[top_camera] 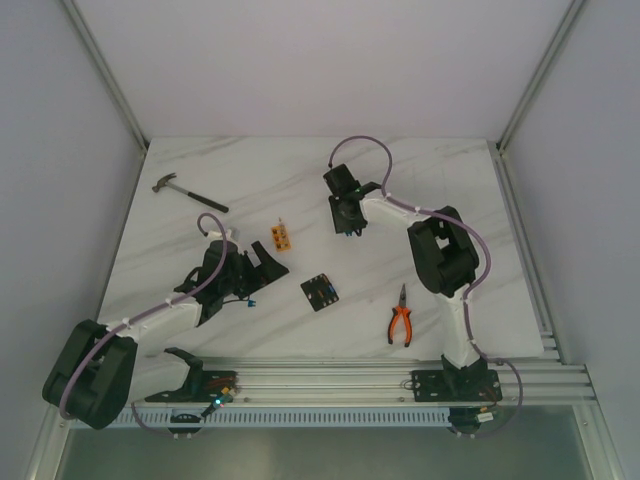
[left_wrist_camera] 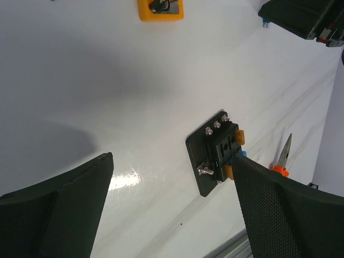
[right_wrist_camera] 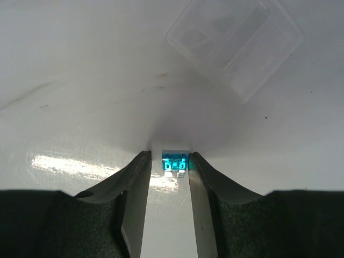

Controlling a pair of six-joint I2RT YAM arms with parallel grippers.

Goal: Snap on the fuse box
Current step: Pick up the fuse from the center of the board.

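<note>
Between both arms lies the fuse box, outside either's jaws.

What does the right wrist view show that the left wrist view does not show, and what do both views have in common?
Only the right wrist view shows a small blue fuse lying between the right gripper fingers, which stand close on either side of it, and a clear plastic lid on the table beyond.

Only the left wrist view shows the fuse box, the pliers tip, the orange block, and the left gripper wide open.

Both show the white table and the camera's own dark fingers.
</note>
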